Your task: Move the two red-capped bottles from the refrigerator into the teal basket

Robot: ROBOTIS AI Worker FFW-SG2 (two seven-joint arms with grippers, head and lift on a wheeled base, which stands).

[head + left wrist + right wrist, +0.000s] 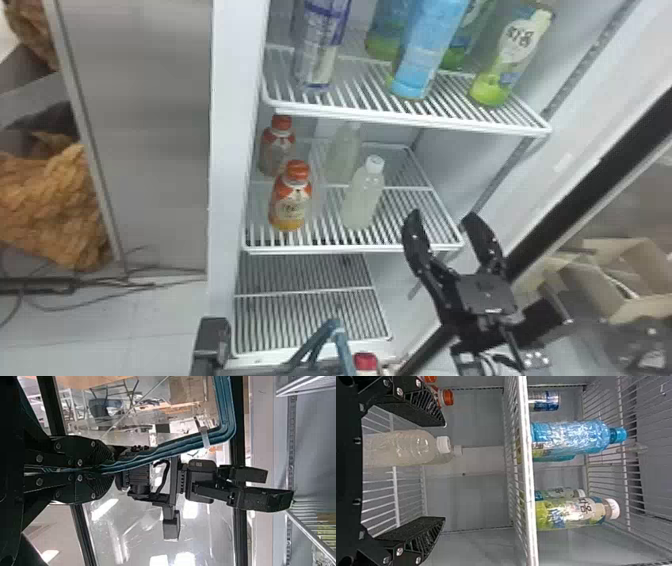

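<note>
A brown bundle [55,210] is far left, near black cords [85,290]; the left gripper [212,342] has its two fingers pinched tight on the teal basket handle [228,415]; two red-capped bottles [291,205] stand on a white wire shelf [350,248] in the refrigerator [235,125]; one more red cap [366,361] is low, near the handle; two white-capped bottles [362,200] share that shelf; two blue bottles [425,50] and two green ones [492,90] stand higher; the right gripper [441,220] is empty, two fingers wide apart, near the shelf's right corner.
</note>
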